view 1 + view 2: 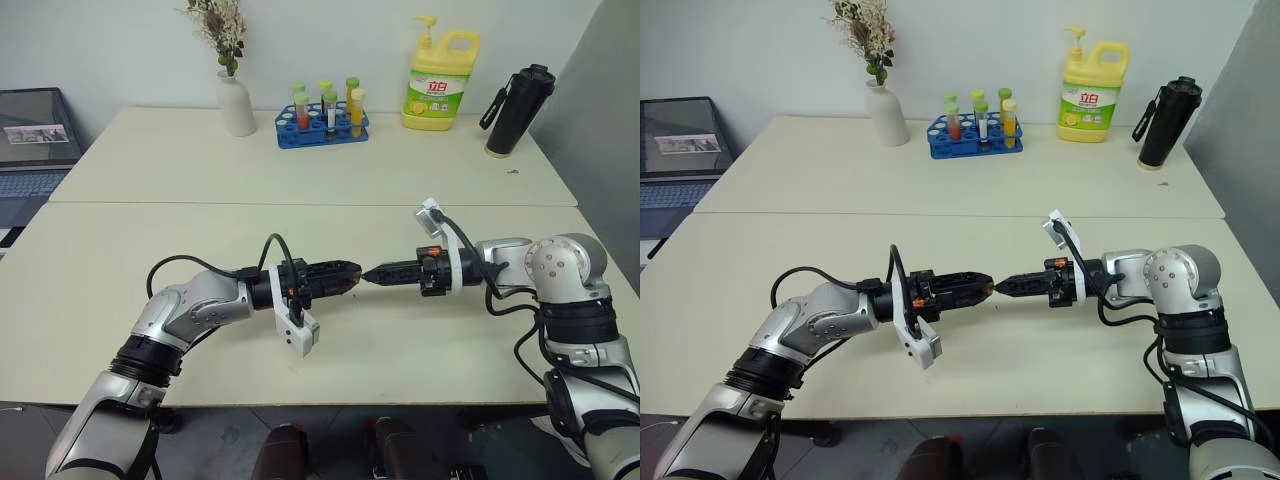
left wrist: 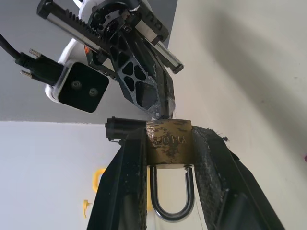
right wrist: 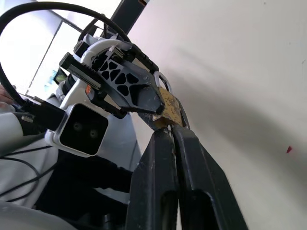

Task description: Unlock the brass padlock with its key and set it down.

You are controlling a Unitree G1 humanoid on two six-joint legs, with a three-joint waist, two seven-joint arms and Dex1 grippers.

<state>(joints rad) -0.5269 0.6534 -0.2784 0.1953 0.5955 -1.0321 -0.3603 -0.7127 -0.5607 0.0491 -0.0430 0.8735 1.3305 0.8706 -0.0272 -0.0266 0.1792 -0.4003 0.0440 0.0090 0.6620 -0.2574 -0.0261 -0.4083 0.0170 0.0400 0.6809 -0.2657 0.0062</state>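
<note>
Clearly, the left gripper (image 1: 352, 274) holds the brass padlock (image 2: 169, 145) above the table (image 1: 200, 215), its 2 fingers pressing on the 2 narrow sides of the gold body, and the shackle (image 2: 172, 201) now sits open between them. The right gripper (image 1: 368, 275) meets it tip to tip, with its fingers almost together; I cannot tell whether the key is between them, because it is hidden at the contact point.

I judge the padlock to be stiff, hard metal, light because it is so small, and smooth enough to slip or twist when the key turns. So the best hold is on the flat body, firmly, leaving shackle and keyhole free. The key is thin and should be pinched at its head.
</note>
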